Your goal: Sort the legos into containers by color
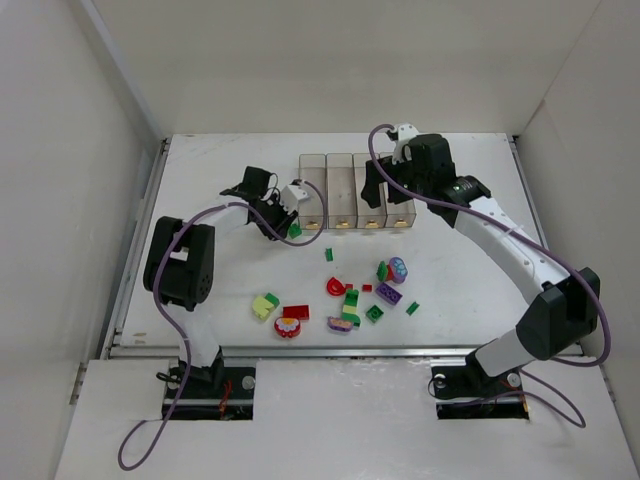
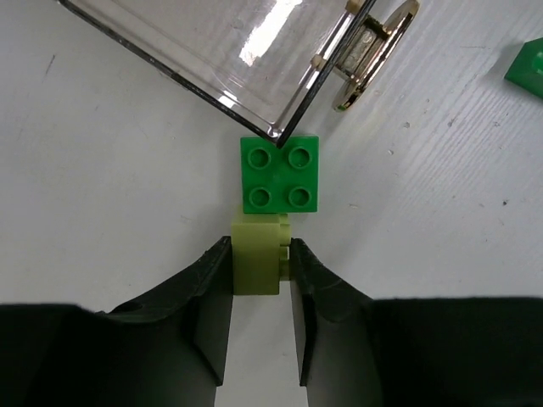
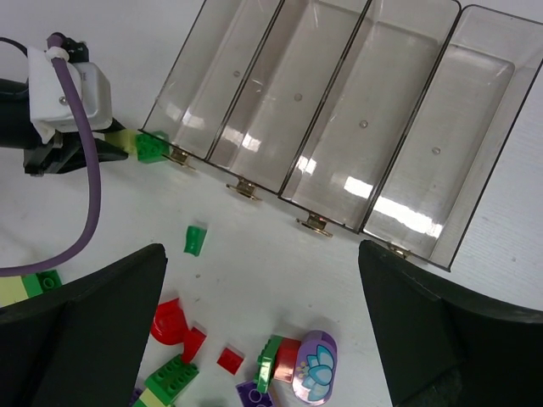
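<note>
Left wrist view: your left gripper (image 2: 260, 256) is clamped on the sides of a yellow-green brick (image 2: 256, 263) on the desk (image 2: 102, 170), likely for lifting. It touches a green brick (image 2: 281, 174) at the end bin (image 2: 187, 59) corner. Your right gripper (image 3: 261, 250) hovers, jaws apart, above the bins (image 3: 365, 123).

Legible text: none in any view.
Containers (image 3: 327, 93): clear walls, no lettering or numbers legible.
Green brick (image 2: 281, 174): no mark legible on the four studs.
Purple rounded piece (image 3: 316, 377): printed pale-blue flower motif, no lettering.
Red round piece (image 1: 288, 327): printed pattern on top, too small to read.
</note>
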{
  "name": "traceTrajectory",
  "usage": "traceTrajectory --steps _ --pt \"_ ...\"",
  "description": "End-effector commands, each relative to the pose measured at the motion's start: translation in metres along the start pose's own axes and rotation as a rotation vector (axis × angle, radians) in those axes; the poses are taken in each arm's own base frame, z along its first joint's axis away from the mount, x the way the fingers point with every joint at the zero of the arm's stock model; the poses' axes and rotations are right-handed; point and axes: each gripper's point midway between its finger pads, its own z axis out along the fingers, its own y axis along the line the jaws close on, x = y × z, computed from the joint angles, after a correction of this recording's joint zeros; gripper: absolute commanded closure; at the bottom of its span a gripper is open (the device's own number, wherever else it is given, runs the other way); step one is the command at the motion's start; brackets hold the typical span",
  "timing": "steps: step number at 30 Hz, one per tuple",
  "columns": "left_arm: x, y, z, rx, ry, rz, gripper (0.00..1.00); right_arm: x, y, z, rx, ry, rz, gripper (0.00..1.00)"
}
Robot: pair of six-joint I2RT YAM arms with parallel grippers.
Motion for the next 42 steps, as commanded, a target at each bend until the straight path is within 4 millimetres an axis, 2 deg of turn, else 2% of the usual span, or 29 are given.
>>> traceTrajectory --steps 1,3,4,7,8,9,11,12,14,17,18,20,22,23,25,26,27,28,29,31,32,34,39,40,41,42 --pt "-0.010 0.001 0.000 0.006 -0.024 0.019 0.76 -0.025 0.009 -0.003 -0.025 -0.085 -0.028 0.00" --pt "-0.014 -0.006 0.002 0.024 -0.031 0.039 0.90 -0.025 0.011 -0.004 -0.037 -0.083 -0.029 0.00" --pt "-0.006 -0.009 0.004 0.029 -0.009 0.030 1.00 -0.027 0.011 -0.005 -0.037 -0.083 -0.029 0.00" --pt "0.005 -0.014 -0.004 0.041 0.018 0.017 1.00 -0.027 0.018 -0.007 -0.073 -0.076 -0.030 0.00" --pt "-0.001 -0.008 -0.014 0.018 -0.005 0.019 1.00 -0.031 0.021 -0.009 -0.089 -0.085 -0.032 0.00" --pt "0.007 -0.002 -0.023 0.011 -0.007 0.001 1.00 -0.033 0.026 -0.008 -0.118 -0.084 -0.034 0.00" --pt "0.008 0.008 -0.038 -0.021 -0.021 0.015 1.00 -0.036 0.031 -0.008 -0.144 -0.084 -0.036 0.00" --pt "0.007 0.014 -0.052 -0.048 -0.034 0.016 1.00 -0.039 0.034 -0.006 -0.158 -0.087 -0.037 0.00" --pt "-0.004 0.023 -0.071 -0.073 -0.063 0.042 1.00 -0.044 0.044 -0.007 -0.192 -0.093 -0.046 0.00" --pt "-0.035 0.033 -0.099 -0.111 -0.164 0.086 1.00 -0.051 0.049 0.000 -0.201 -0.097 -0.051 0.00" --pt "-0.058 0.043 -0.109 -0.144 -0.227 0.111 1.00 -0.051 0.049 0.000 -0.201 -0.097 -0.051 0.00" --pt "-0.088 0.048 -0.117 -0.141 -0.326 0.054 1.00 -0.061 0.050 0.001 -0.199 -0.134 -0.031 0.00" --pt "-0.122 0.053 -0.112 -0.119 -0.402 0.040 1.00 -0.065 0.049 0.003 -0.194 -0.156 -0.009 0.00" --pt "-0.133 0.044 -0.104 -0.083 -0.411 0.032 1.00 -0.070 0.044 0.005 -0.179 -0.179 0.025 0.00" --pt "-0.161 0.043 -0.097 -0.055 -0.456 0.005 1.00 -0.075 0.033 0.005 -0.134 -0.199 0.060 0.00" --pt "-0.159 0.043 -0.077 -0.025 -0.432 -0.026 1.00 -0.074 0.031 0.011 -0.123 -0.196 0.071 0.00" --pt "-0.168 0.037 -0.067 -0.004 -0.438 -0.023 1.00 -0.070 0.030 0.017 -0.121 -0.182 0.083 0.00" --pt "-0.181 0.038 -0.065 -0.001 -0.459 -0.024 1.00 -0.077 0.021 0.015 -0.086 -0.202 0.088 0.00" --pt "-0.177 0.041 -0.047 0.001 -0.436 -0.045 1.00 -0.071 0.020 0.021 -0.081 -0.180 0.091 0.00" --pt "-0.182 0.039 -0.033 0.000 -0.433 -0.054 1.00 -0.070 0.015 0.025 -0.055 -0.173 0.095 0.00" --pt "-0.185 0.041 -0.026 -0.007 -0.432 -0.062 0.94 -0.064 0.013 0.029 -0.051 -0.153 0.098 0.00" --pt "-0.187 0.036 -0.025 0.000 -0.432 -0.056 0.85 -0.064 0.013 0.029 -0.050 -0.153 0.086 0.00" --pt "-0.189 0.038 -0.027 -0.006 -0.429 -0.070 0.49 -0.055 0.022 0.034 -0.091 -0.116 0.035 0.00" --pt "-0.194 0.037 -0.034 -0.009 -0.439 -0.073 0.44 -0.052 0.020 0.036 -0.088 -0.100 0.015 0.00" --pt "-0.198 0.036 -0.041 -0.012 -0.451 -0.078 0.41 -0.048 0.027 0.036 -0.098 -0.087 -0.002 0.00" --pt "-0.198 0.034 -0.045 -0.011 -0.450 -0.079 0.30 -0.049 0.032 0.035 -0.089 -0.088 -0.010 0.00"
